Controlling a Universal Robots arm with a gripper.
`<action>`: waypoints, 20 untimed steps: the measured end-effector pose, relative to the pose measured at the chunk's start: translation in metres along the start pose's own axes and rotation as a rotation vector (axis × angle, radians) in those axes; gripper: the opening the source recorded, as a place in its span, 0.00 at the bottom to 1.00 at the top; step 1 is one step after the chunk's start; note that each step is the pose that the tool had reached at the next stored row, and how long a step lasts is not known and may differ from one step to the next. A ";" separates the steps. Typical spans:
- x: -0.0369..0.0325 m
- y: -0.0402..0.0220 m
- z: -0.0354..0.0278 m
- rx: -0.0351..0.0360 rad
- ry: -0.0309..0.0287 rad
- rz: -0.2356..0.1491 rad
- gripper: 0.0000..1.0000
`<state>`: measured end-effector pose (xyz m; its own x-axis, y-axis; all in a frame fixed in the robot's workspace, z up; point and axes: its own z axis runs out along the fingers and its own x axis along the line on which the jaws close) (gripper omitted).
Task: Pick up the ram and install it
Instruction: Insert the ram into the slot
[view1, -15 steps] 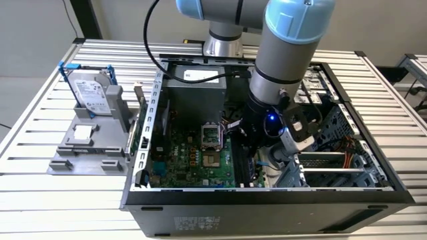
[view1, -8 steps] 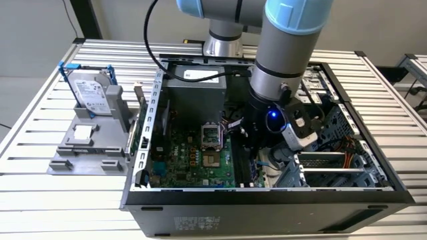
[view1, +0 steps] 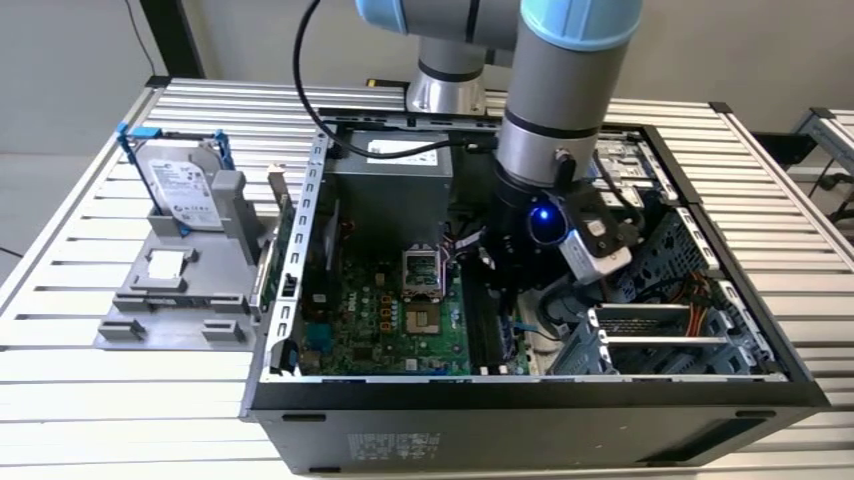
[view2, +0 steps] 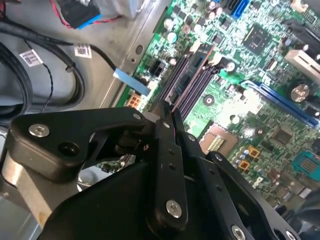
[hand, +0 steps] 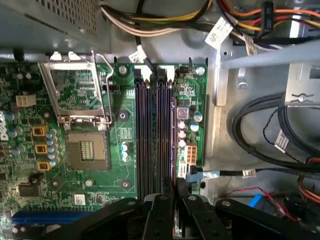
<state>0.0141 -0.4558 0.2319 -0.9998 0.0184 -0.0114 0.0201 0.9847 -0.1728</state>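
1. Ram (view2: 191, 67) stands on edge, with its long axis running along the dark memory slots (hand: 147, 135). It sits at the slot nearest the board's edge, and I cannot tell whether it is seated
2. Claw (view2: 167, 112) grips it across its thin faces, fingers drawn narrow on the stick
3. Green motherboard (hand: 125, 165) lies beneath both, inside the black computer case (view1: 534, 400) on the slatted tabletop (view1: 80, 390)
4. White barcode tags (view2: 82, 50) sit on the cables, and their print is too small to read
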 end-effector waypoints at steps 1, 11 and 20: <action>0.0001 0.0011 0.0008 0.0000 0.0000 0.000 0.00; 0.0005 0.0079 0.0083 0.0003 0.0004 0.002 0.00; 0.0007 0.0102 0.0115 0.0010 0.0003 0.002 0.00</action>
<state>0.0137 -0.4477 0.2187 -0.9997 0.0201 -0.0113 0.0218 0.9845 -0.1738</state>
